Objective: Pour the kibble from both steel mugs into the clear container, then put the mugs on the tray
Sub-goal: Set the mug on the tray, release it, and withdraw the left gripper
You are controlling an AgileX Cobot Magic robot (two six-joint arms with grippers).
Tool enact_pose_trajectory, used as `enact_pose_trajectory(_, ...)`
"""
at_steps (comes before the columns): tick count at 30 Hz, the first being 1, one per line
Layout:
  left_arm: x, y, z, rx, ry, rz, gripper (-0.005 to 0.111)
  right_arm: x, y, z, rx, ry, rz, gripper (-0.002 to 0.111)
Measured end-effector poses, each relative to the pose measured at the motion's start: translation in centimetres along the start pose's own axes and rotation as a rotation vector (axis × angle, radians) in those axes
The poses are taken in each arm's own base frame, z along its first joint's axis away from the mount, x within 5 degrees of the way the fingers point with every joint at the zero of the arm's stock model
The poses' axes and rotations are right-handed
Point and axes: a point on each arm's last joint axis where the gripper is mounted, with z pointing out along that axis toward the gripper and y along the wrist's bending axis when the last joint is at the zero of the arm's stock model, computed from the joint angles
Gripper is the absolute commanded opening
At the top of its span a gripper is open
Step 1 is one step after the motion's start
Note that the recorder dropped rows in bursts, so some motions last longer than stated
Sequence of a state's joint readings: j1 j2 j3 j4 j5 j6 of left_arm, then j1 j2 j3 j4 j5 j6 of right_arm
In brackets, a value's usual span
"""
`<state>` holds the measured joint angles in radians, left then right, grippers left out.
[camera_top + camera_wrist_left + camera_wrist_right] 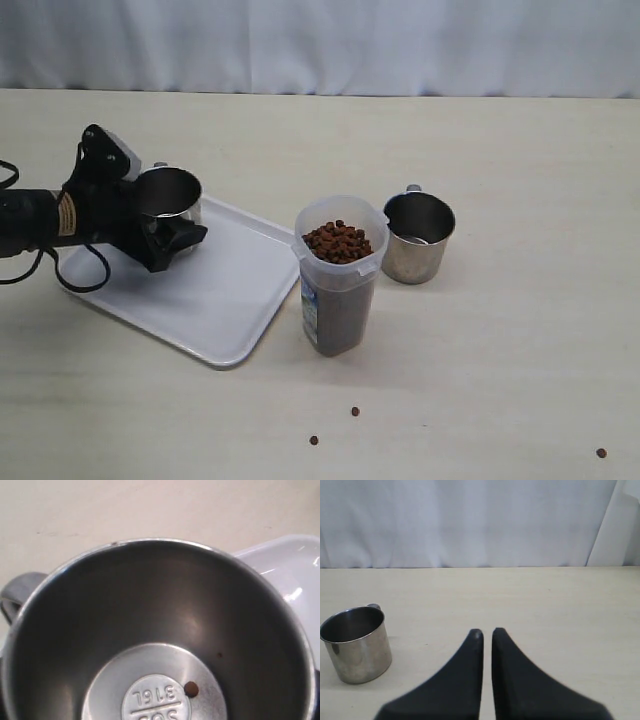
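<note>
One steel mug (168, 195) stands upright over the far left corner of the white tray (225, 300), gripped by my left gripper (172, 228). That mug (160, 630) fills the left wrist view, hiding the fingers; a single kibble pellet (190, 689) lies on its bottom. The clear container (338, 275) stands right of the tray, heaped with kibble (338, 242). The second steel mug (417, 237) stands upright just right of the container and looks empty. It appears as the mug (355, 645) in the right wrist view, well off to one side of my right gripper (486, 632), which is shut on nothing.
Loose pellets lie on the table in front of the container, two close together (355, 411) (313, 440) and one at the far right (601, 453). A white curtain (320, 45) runs behind the table. The left arm's cable (75, 275) loops beside the tray.
</note>
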<state>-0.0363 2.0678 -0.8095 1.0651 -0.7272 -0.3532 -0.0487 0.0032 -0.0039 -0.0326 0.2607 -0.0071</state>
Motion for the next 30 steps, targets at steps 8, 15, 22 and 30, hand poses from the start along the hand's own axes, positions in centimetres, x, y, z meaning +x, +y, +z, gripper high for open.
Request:
enact_pose_trajectory(8, 0.4, 0.6, 0.0, -0.065, 0.042, -0.036, 0.086, 0.0, 0.0, 0.0, 0.0, 0.0, 0.0, 0.005)
enact_pose_trajectory(15, -1.1, 1.2, -1.4, -0.132, 0.065, -0.098, 0.086, 0.0, 0.0, 0.0, 0.0, 0.0, 0.0, 0.005)
enact_pose_trajectory(22, -4.3, 2.1, -4.7, -0.277, 0.072, -0.227, 0.086, 0.0, 0.0, 0.0, 0.0, 0.0, 0.0, 0.005)
enact_pose_trajectory(30, -7.4, -0.1, -9.5, -0.317, -0.066, -0.315, 0.061, 0.0, 0.0, 0.0, 0.0, 0.0, 0.0, 0.005)
